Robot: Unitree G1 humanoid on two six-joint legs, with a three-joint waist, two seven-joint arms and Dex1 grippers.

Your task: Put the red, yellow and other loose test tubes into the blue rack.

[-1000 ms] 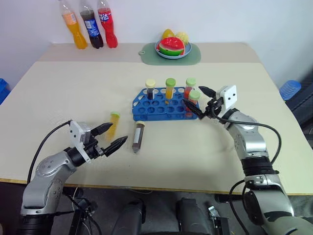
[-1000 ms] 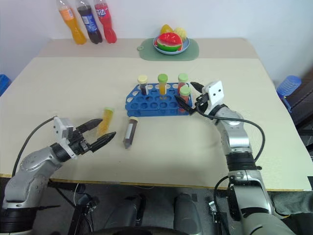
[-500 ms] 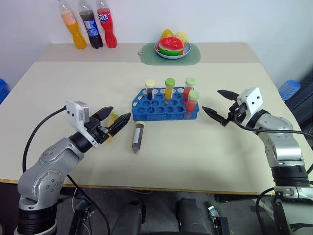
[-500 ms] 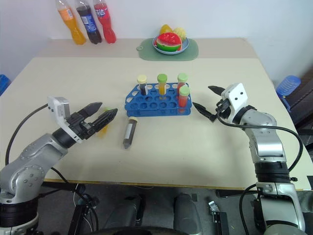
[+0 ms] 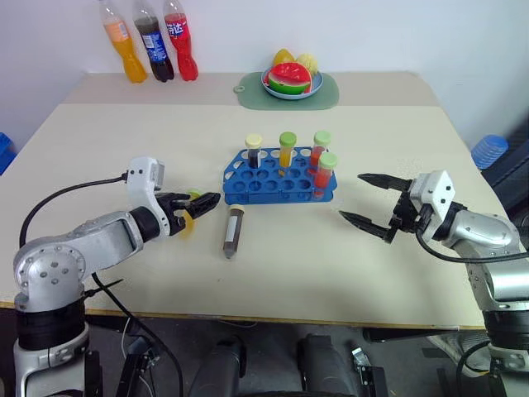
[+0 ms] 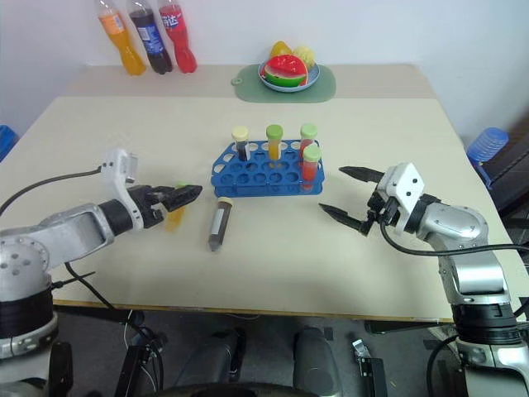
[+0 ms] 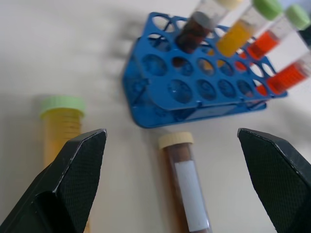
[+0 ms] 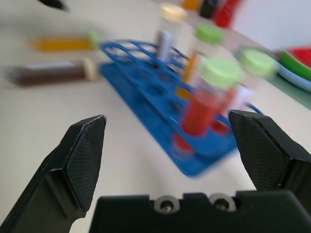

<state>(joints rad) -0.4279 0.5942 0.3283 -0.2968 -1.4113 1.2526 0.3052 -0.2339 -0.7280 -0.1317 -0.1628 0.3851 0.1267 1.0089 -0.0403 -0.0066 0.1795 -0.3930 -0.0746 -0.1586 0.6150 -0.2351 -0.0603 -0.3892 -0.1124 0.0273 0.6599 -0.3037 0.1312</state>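
Observation:
The blue rack (image 5: 279, 186) stands mid-table with several capped tubes upright in it, among them a red one with a green cap (image 5: 326, 169) at its right end. Two loose test tubes lie left of the rack's front. The yellow-orange one (image 7: 60, 126) is partly behind my left gripper's fingers (image 7: 80, 167). The dark brown one with a cream cap (image 5: 233, 231) lies beside it. My left gripper (image 5: 202, 201) is open, hovering well above the yellow tube and holding nothing. My right gripper (image 5: 352, 197) is open and empty, right of the rack and clear of it.
Three soda bottles (image 5: 150, 45) stand at the far left of the table. A green mat with a fruit plate (image 5: 289, 83) sits at the far middle. Bare tabletop lies in front of the rack and between the arms.
My right gripper drew back from the red tube in the rack, toward the right and nearer me. My left gripper rose, rolled and moved in over the yellow tube.

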